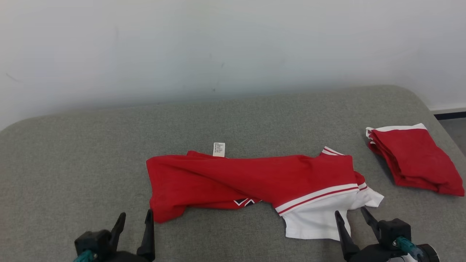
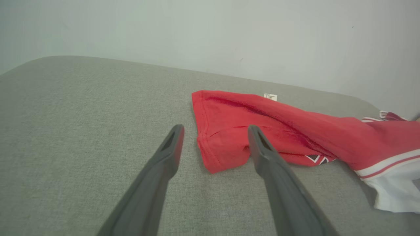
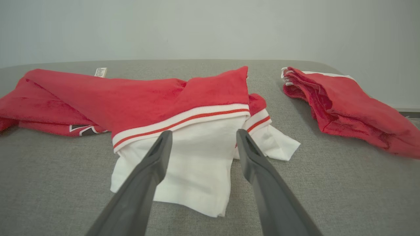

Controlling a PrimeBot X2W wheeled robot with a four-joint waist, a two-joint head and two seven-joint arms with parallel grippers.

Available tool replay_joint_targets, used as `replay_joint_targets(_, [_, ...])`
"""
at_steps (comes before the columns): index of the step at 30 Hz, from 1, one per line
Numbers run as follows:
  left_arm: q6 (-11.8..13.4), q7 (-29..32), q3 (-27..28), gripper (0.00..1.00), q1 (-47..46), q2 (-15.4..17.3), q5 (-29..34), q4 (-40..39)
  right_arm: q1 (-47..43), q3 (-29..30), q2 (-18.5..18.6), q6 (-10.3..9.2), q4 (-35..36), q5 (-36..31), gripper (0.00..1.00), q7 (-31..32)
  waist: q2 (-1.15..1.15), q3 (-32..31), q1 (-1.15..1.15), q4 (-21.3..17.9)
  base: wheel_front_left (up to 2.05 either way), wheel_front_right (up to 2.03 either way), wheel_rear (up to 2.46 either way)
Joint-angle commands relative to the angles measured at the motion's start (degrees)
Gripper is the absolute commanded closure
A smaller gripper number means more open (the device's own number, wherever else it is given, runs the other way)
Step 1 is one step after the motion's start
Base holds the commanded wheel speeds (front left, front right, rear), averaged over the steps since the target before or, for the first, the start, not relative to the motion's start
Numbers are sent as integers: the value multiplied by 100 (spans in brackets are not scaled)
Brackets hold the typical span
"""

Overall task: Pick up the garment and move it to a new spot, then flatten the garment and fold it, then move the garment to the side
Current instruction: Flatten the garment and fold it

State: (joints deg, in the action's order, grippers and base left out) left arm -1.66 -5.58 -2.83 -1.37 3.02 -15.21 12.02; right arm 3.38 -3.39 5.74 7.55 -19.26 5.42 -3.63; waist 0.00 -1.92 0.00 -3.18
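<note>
Gray fabric-covered surface point(image 1: 72, 163) against a pale blank wall point(image 1: 218, 43). Red-and-white shirt point(image 1: 236, 178) lies crumpled lengthwise mid-surface, red hem end to robot's left, white part w/ red-white stripe band to the right. White care tag point(image 1: 218, 149) sticks out at its far edge; print too small to read. Black-white graphic point(image 1: 247, 202) peeks out at near edge, not legible. Second red garment point(image 1: 415, 160), folded, w/ white trim, sits well apart at far right. L gripper point(image 1: 135, 214) has fingers spread wide, just beside red hem corner, holding nothing. R gripper point(image 1: 350, 211) has fingers spread too, tips over the white part; can't tell if touching.
</note>
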Motion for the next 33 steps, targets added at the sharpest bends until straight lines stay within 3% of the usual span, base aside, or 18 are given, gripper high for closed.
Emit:
replay_joint_targets(1, [19, 76, -13, 0, -142, 38, 10, 75, 65, -2, 16, -15, -40, -62, 0, 51, 0, 96, 0, -19, 0, 0, 0])
replay_joint_targets(6, [141, 613, -67, 0, -933, 131, 91, 664, 324, 20, -23, -15, -446, -43, 0, 647, 0, 527, 0, -86, 0, 0, 0])
replay_joint_targets(12, [250, 995, -88, 0, -1777, 197, 115, 1406, 745, -23, -94, -15, -829, -122, 0, 929, 0, 1031, 0, -144, 0, 0, 0])
replay_joint_targets(28, [100, 1639, -714, 0, -2466, 398, 525, 2896, 1110, -211, -203, -15, -1310, 11, 0, 771, 0, 1284, 0, -147, 0, 0, 0])
replay_joint_targets(30, [42, 1724, -821, 9, -2425, 384, 564, 3016, 1119, -213, -208, -15, -1319, 8, 0, 758, 0, 1290, 0, -140, 0, 0, 0])
replay_joint_targets(31, [-1, 1761, -879, 27, -2407, 369, 577, 3072, 1124, -211, -210, -15, -1326, 9, 0, 751, 0, 1295, 0, -136, 0, 0, 0])
replay_joint_targets(32, [-1, 1761, -879, 27, -2407, 369, 577, 3072, 1124, -211, -210, -15, -1326, 9, 0, 751, 0, 1295, 0, -136, 0, 0, 0])
replay_joint_targets(33, [-20, 1749, -913, 48, -2399, 351, 575, 3112, 1126, -209, -211, -15, -1331, 19, 0, 738, 0, 1301, 0, -131, 0, 0, 0])
